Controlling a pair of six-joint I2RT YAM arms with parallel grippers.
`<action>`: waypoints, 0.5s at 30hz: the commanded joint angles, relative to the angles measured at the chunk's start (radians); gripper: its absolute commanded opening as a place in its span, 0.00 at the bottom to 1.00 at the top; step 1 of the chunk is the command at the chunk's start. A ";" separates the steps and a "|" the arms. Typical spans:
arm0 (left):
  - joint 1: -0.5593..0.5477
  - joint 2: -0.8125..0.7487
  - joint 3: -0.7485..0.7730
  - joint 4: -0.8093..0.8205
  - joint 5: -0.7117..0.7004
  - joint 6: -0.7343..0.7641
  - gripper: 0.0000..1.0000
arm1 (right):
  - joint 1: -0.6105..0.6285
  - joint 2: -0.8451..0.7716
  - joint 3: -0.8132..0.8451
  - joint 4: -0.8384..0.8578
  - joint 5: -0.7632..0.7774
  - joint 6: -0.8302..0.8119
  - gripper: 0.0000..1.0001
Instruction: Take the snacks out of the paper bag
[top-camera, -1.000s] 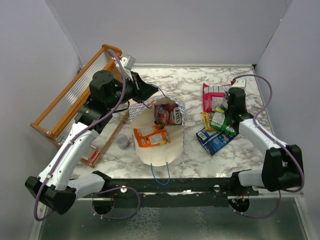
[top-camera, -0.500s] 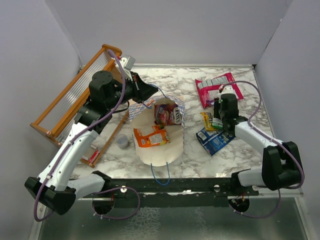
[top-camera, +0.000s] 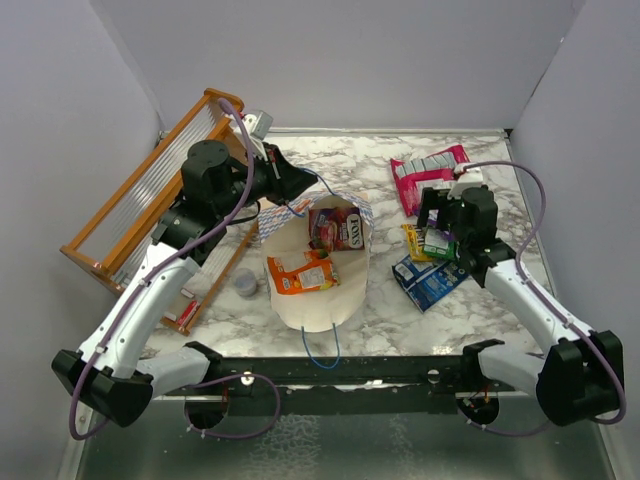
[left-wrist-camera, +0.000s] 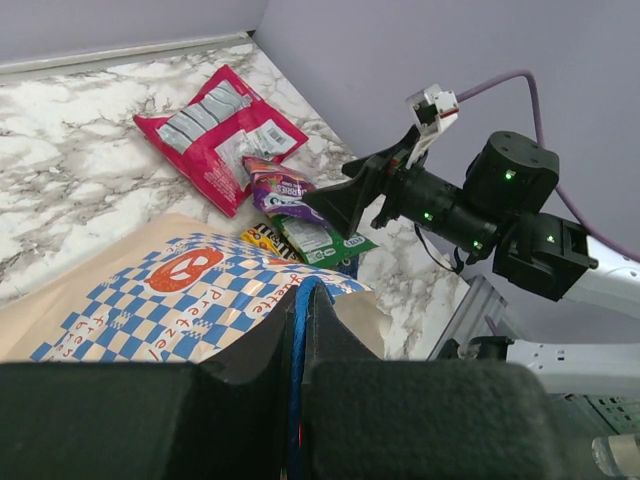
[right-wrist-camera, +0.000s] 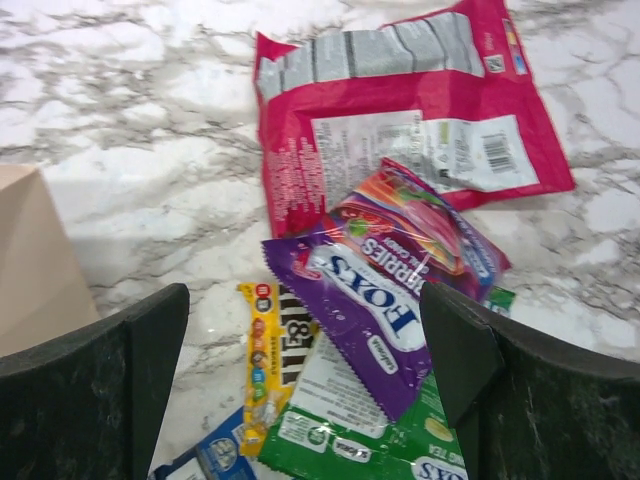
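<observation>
The paper bag (top-camera: 352, 214) stands upright, its cream inside (top-camera: 312, 300) facing up. An orange packet (top-camera: 300, 273) and a pink-and-white packet (top-camera: 336, 231) lie inside it. My left gripper (top-camera: 298, 192) is shut on the bag's blue string handle (left-wrist-camera: 296, 335), just above the checkered side (left-wrist-camera: 170, 295). To the bag's right, my right gripper (top-camera: 440, 218) hangs open over a pile of snacks on the table. The pile holds the pink-red pouch (right-wrist-camera: 400, 130), a purple packet (right-wrist-camera: 385, 300), a green wrapper (right-wrist-camera: 350, 425), a yellow bar (right-wrist-camera: 262, 365) and a blue packet (top-camera: 430, 282). Nothing is between the fingers of the right gripper (right-wrist-camera: 305, 345).
An orange wooden rack (top-camera: 150, 190) leans at the back left beside my left arm. A small grey-blue cup (top-camera: 245, 285) stands on the marble just left of the bag. Grey walls close in the table on three sides.
My right gripper has opened and let the purple packet drop onto the pile, shifting slightly toward the bag. The left arm and the bag have not moved.
</observation>
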 joint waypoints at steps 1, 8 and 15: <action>0.001 0.004 0.001 0.029 0.012 -0.003 0.00 | 0.000 -0.041 -0.023 0.047 -0.199 0.050 0.99; 0.001 -0.008 0.002 0.013 -0.001 0.006 0.00 | 0.001 -0.171 -0.031 0.087 -0.522 0.009 0.99; 0.001 -0.011 -0.016 0.037 0.007 -0.007 0.00 | 0.086 -0.307 0.023 0.112 -0.873 -0.030 0.99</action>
